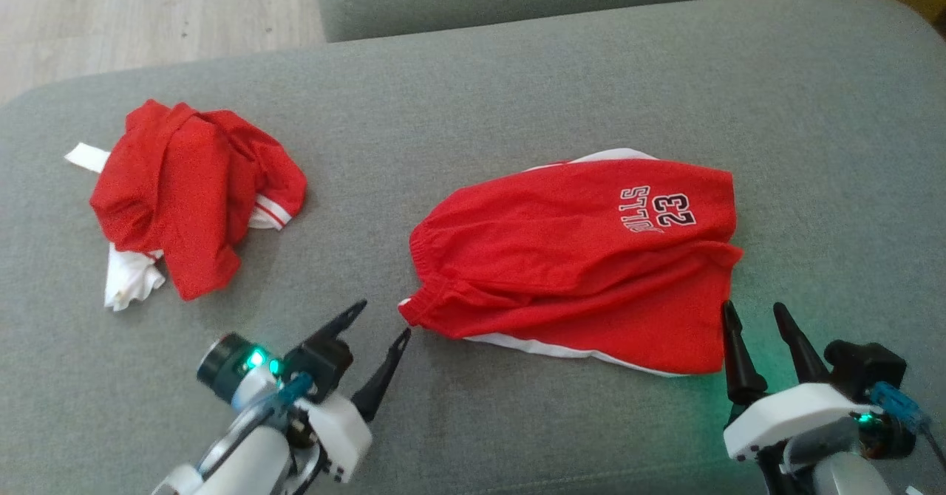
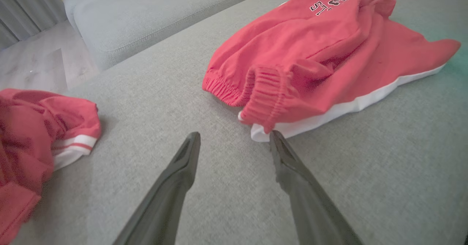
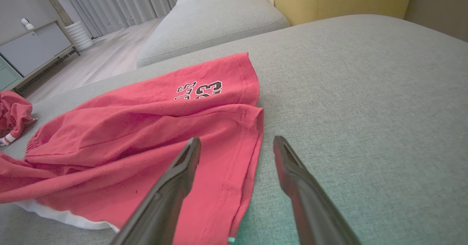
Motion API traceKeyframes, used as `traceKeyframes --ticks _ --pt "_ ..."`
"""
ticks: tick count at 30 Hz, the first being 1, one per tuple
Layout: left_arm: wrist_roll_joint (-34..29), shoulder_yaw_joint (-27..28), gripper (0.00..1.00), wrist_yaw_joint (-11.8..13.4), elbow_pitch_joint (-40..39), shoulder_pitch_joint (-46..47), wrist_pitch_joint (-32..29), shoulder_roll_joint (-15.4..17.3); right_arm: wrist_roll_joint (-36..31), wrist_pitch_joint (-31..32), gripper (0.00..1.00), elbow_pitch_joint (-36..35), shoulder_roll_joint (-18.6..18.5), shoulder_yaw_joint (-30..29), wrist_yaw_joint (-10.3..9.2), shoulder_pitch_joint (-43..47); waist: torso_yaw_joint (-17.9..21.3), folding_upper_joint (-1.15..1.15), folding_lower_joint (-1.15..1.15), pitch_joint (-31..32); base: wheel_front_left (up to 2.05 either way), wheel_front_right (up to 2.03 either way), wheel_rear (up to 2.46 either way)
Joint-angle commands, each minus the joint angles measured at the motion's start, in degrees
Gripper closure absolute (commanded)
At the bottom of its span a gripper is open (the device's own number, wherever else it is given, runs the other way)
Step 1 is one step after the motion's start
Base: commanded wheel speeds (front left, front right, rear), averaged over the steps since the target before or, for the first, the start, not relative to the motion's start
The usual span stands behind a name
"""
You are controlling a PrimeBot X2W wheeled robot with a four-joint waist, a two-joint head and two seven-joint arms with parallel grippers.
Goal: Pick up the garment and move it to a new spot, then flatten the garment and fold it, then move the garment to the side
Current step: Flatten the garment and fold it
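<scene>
Sprawling grey sofa cushion [image 1: 517, 89] under red shorts [image 1: 576, 258], pale floorboards [image 1: 148, 15] beyond.

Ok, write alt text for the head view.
Red shorts printed with 23 lie spread on a grey sofa cushion, a crumpled red garment apart to their left. The open left gripper points at the waistband end, the open right gripper at the hem end.

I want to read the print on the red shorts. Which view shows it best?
The head view: the print is sharpest there, number and most letters readable, though sideways. The right wrist view shows it slanted and partly creased; the left wrist view catches fragments.
</scene>
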State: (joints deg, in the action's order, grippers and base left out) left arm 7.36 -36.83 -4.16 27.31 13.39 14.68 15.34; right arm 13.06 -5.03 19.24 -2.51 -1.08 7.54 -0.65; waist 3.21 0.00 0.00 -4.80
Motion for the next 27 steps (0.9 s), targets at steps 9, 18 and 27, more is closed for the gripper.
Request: traceKeyframes --ticks 9,18,27 --pt "-1.03 1.95 0.0 -1.27 0.89 7.15 0.32 -0.44 -0.02 -0.84 0.0 -1.59 -0.37 1.48 -0.05 -3.07 1.6 0.0 0.0 -1.74 0.0 0.0 0.0" --pt "-1.41 0.94 0.0 -2.24 2.32 8.35 0.32 -0.42 0.04 -1.15 0.0 -1.27 -0.37 1.46 -0.05 -3.39 2.26 0.0 0.0 -2.35 0.0 0.0 0.0" --pt "-1.42 -0.3 0.26 -2.77 3.9 9.88 0.32 -1.13 -0.14 -0.87 0.0 -1.12 -0.37 1.66 -0.05 -3.62 2.57 0.0 0.0 -2.99 0.0 0.0 0.0"
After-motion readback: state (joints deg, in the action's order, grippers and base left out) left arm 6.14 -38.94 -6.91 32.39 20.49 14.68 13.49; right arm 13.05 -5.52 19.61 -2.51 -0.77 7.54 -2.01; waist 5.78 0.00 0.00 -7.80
